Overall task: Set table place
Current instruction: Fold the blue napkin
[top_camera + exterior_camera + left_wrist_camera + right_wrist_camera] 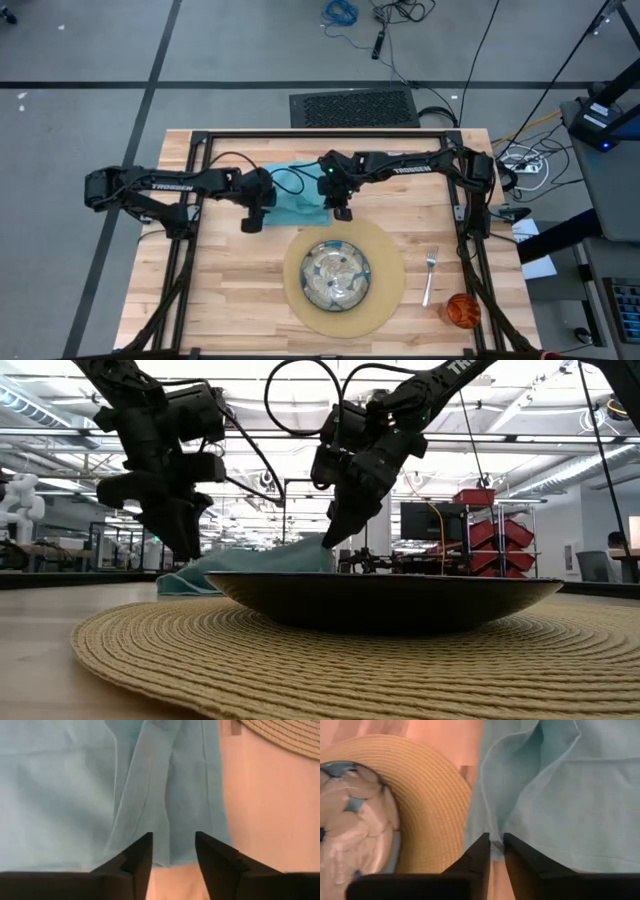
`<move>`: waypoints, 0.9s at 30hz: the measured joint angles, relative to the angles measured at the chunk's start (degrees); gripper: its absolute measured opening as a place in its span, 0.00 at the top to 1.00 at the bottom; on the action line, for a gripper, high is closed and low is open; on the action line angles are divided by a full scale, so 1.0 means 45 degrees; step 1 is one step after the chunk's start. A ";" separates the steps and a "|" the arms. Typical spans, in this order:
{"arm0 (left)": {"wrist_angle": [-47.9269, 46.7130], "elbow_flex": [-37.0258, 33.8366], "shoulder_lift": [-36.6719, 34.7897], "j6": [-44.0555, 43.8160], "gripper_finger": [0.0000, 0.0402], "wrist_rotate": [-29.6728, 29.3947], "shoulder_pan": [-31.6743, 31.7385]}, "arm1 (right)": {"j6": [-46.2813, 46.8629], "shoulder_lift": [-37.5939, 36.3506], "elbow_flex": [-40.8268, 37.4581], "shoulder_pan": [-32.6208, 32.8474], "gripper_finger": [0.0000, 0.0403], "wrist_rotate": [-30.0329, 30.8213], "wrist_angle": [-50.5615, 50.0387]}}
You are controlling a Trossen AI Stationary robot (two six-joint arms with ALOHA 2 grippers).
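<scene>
Both arms partly hide the napkin (291,201): right end effector (496,846) pinches its edge, left end effector (173,851) released

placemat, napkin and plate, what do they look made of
Placemat: woven straw or fibre, seemingly; tan coiled ribs, matte. Napkin: thin cloth, teal, with soft folds and creases. Plate: likely glazed ceramic, with a glossy patterned face.
</scene>
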 joint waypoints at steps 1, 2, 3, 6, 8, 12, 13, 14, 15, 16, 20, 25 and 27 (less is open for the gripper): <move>-0.0085 0.0000 0.0000 -0.0005 0.64 0.0051 0.0000 | -0.0016 0.0000 0.0000 0.0000 0.87 -0.0109 -0.0030; -0.0190 0.0000 0.0000 -0.0010 0.62 0.0113 0.0000 | -0.0023 0.0000 0.0000 0.0006 0.85 -0.0148 -0.0044; -0.0316 0.0000 0.0000 -0.0066 0.60 0.0121 -0.0014 | -0.0025 0.0000 0.0000 0.0024 0.83 -0.0163 -0.0039; -0.0469 0.0000 0.0000 -0.0225 0.56 0.0190 -0.0124 | -0.0021 0.0000 0.0000 0.0024 0.78 -0.0306 -0.0070; -0.0544 0.0000 0.0000 -0.0311 0.56 0.0374 -0.0248 | -0.0013 0.0000 0.0000 0.0026 0.75 -0.0406 -0.0120; -0.0555 0.0000 0.0000 -0.0336 0.55 0.0424 -0.0486 | 0.0001 0.0000 0.0000 0.0049 0.71 -0.0406 -0.0158; -0.0559 0.0000 0.0000 -0.0336 0.55 0.0423 -0.0514 | 0.0015 0.0000 0.0000 0.0049 0.71 -0.0406 -0.0144; -0.0555 0.0000 0.0000 -0.0336 0.55 0.0422 -0.0551 | 0.0018 0.0000 0.0000 0.0049 0.71 -0.0401 -0.0136; -0.0565 0.0000 0.0000 -0.0341 0.55 0.0422 -0.0578 | 0.0018 0.0000 0.0000 0.0049 0.70 -0.0401 -0.0130; -0.0686 0.0043 0.0000 -0.0396 0.55 0.0418 -0.0614 | 0.0018 0.0000 0.0000 0.0049 0.70 -0.0401 -0.0117; -0.1945 0.0609 -0.0149 -0.0658 0.55 0.0407 -0.0858 | -0.0044 0.0000 0.0000 0.0049 0.70 -0.0401 0.0047; -0.3371 0.1720 -0.1155 -0.0765 0.56 -0.0569 -0.1343 | -0.0292 0.0000 0.0016 0.0049 0.70 -0.0396 0.0622; -0.2785 0.1817 -0.1723 -0.0756 0.56 -0.0738 -0.1387 | -0.0307 0.0000 0.0032 0.0046 0.70 -0.0396 0.1064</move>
